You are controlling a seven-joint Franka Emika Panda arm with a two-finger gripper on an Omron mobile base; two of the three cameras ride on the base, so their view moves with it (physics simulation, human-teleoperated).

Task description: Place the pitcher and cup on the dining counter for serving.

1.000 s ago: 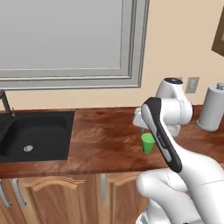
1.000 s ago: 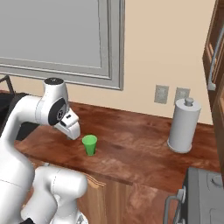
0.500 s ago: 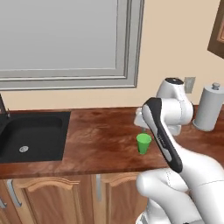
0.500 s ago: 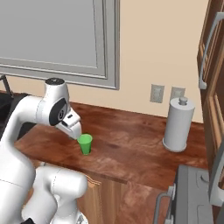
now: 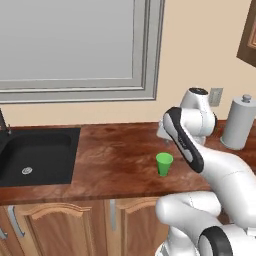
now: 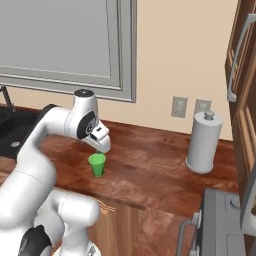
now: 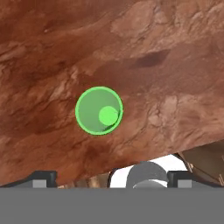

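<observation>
The sink (image 5: 35, 155) runs off the left edge of the left base view, and its tap (image 5: 4, 122) is cut there too; the arm hides part of the worktop (image 5: 120, 155) behind it; a dark cabinet (image 5: 248, 35) is cut by the right edge; the stove (image 6: 225, 220) runs off the corner of the right base view.

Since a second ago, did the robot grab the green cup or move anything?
Nothing was grabbed. The whole picture slid because the base drove, so the camera moved. The cup stands upright on the same spot of the counter, untouched, and the gripper stays open above it. The paper towel roll stayed put.
</observation>
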